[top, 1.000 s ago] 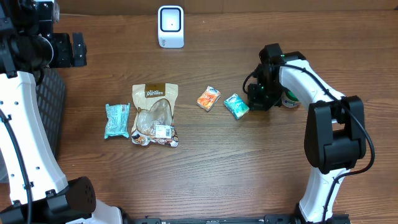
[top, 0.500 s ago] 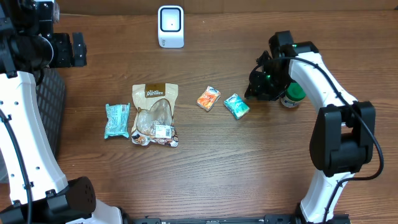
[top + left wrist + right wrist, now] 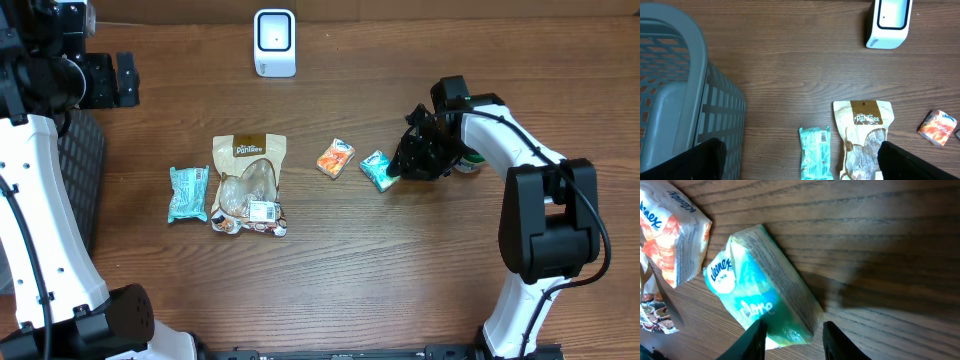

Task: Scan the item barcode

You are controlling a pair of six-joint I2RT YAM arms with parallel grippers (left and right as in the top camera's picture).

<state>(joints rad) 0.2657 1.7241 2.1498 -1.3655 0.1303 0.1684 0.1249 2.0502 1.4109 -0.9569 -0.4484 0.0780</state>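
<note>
Straddling one end of the teal tissue pack (image 3: 760, 287), flat on the worktop (image 3: 880, 240) beside the orange pack (image 3: 675, 235), the right gripper (image 3: 795, 330) stands parted, grasping nothing. Closing on that corner alone may pinch wrapper and drop it short of the scanner (image 3: 274, 42). The left gripper (image 3: 800, 150) hangs released, empty.

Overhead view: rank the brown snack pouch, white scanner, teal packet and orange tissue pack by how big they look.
1. brown snack pouch, clearly largest
2. white scanner and teal packet, which look too alike to rank
3. orange tissue pack, smallest
</note>
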